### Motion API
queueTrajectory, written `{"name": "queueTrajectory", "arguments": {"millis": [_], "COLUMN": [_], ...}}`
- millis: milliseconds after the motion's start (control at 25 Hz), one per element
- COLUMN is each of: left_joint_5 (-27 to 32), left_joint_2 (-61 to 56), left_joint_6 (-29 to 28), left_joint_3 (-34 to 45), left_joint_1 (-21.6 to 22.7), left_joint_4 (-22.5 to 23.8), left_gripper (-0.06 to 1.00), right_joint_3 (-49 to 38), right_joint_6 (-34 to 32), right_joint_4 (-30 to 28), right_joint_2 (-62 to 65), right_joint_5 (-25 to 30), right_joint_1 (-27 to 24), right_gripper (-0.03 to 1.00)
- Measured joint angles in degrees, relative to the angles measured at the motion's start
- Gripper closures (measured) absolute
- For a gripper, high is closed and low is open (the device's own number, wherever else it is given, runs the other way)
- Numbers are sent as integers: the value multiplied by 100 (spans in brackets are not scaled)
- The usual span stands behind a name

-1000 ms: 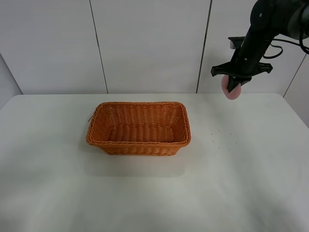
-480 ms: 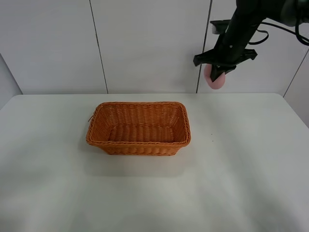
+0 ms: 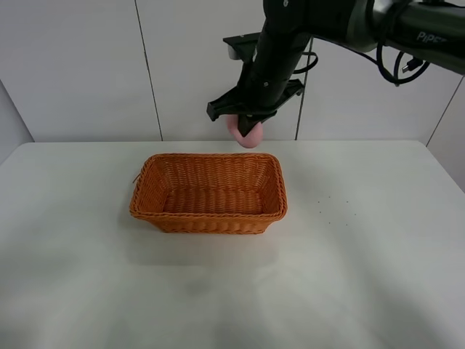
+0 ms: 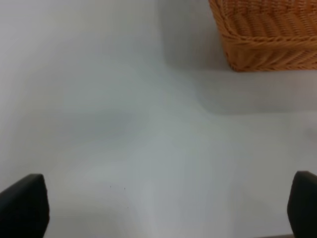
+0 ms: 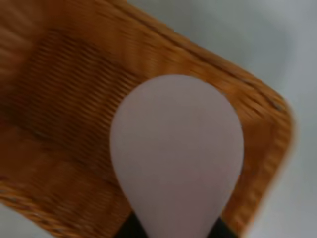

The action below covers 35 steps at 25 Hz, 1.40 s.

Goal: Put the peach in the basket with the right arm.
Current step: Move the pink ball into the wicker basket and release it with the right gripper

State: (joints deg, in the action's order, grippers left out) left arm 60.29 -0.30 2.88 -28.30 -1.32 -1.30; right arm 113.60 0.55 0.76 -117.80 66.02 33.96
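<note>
The pink peach hangs in the air above the far rim of the orange wicker basket, with my right gripper shut on it. In the right wrist view the peach fills the middle, its rounded end toward the basket below, and the fingers are almost wholly hidden behind it. The black right arm reaches in from the upper right. My left gripper stands open over bare table, only its two dark fingertips showing, with a corner of the basket beyond it.
The white table carries only the basket, which has nothing inside. A white panelled wall stands behind the table's far edge. The left arm is out of sight in the high view.
My right arm has swung left with the peach, from over the table's far right side to above the basket's far rim. The basket has not moved.
</note>
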Motion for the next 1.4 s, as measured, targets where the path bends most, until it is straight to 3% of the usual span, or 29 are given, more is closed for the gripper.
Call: {"name": "queueTrajectory", "arguments": {"millis": [280,520,840,960,1120,1160,1400], "left_joint_5": [0,0,0,0,0,0,0], "left_joint_2": [0,0,0,0,0,0,0], "left_joint_6": [0,0,0,0,0,0,0], "left_joint_3": [0,0,0,0,0,0,0], "left_joint_1": [0,0,0,0,0,0,0], "left_joint_4": [0,0,0,0,0,0,0], "left_gripper": [-4,-4,-4,-4,-4,-4,-4], "right_joint_3": [5,5,-5,-5,-5,-5,280], "right_joint_6": [0,0,0,-55,-151,-151,-155], "right_joint_4": [19,-21,-3,2,7,7,1], "right_joint_2": [-508,-1258,-1760,-1765,-1765,-1765,-1625], "right_joint_5": [-421,-955,-1076,-1076,-924,-897,-529], "right_joint_1": [422,437,437,437,437,437,437], "right_gripper": [96,96,96,82,42,36,28]}}
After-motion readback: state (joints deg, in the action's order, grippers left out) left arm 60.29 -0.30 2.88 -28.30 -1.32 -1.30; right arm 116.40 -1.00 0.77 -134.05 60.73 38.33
